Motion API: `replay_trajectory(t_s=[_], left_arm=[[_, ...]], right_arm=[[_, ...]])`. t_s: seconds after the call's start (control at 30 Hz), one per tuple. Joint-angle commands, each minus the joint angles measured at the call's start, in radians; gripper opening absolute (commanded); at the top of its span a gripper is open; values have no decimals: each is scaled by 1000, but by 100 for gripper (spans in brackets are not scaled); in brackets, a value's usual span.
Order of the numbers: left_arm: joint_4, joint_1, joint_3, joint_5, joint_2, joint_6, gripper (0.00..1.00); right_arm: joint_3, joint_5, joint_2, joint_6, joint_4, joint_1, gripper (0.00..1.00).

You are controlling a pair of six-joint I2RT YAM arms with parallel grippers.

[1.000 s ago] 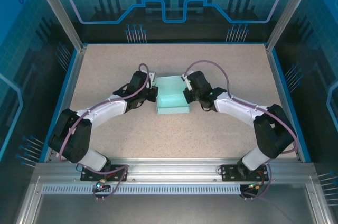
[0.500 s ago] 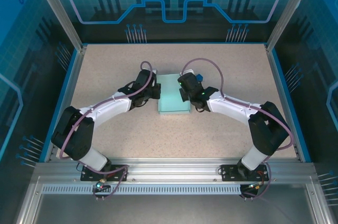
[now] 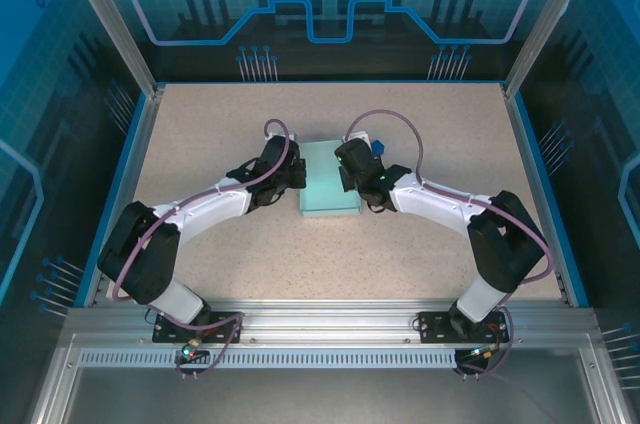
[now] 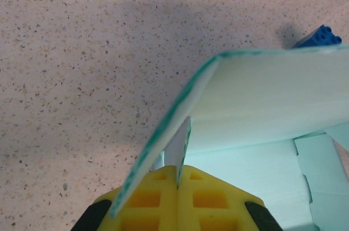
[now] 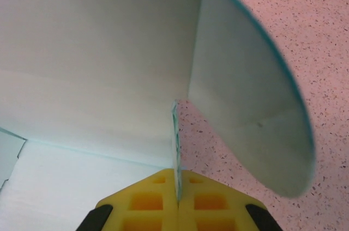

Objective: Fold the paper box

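Well, the paper box (image 3: 328,179) sits around the middle of the table (image 3: 250,249), a little toward the far edge, with its long axis running from the near edge to the far one. The left gripper (image 3: 297,177) is pinched tight on a thin card wall at the box's left side. The right gripper (image 3: 349,181) is clamped the same way on the right side. A panel rises above each. A rounded flap (image 5: 256,105) curls out over the table on the right. A small dark blue block (image 3: 377,146) lies just beside the box's far right corner.

Speckled table (image 3: 420,234) w/ paper box (image 3: 326,186) & sm. blue block (image 4: 322,36).
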Motion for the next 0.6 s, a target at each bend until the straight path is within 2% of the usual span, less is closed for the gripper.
replay_trajectory(t_s=[0.0, 0.37, 0.57], left_arm=[[45, -2, -30, -78, -17, -54, 0], [82, -5, -3, -206, -14, -58, 0], [118, -5, 26, -277, 42, -25, 0]], right_arm=[[10, 63, 23, 48, 2, 5, 0], [74, 50, 78, 59, 99, -31, 0], [107, 27, 126, 42, 149, -51, 0]])
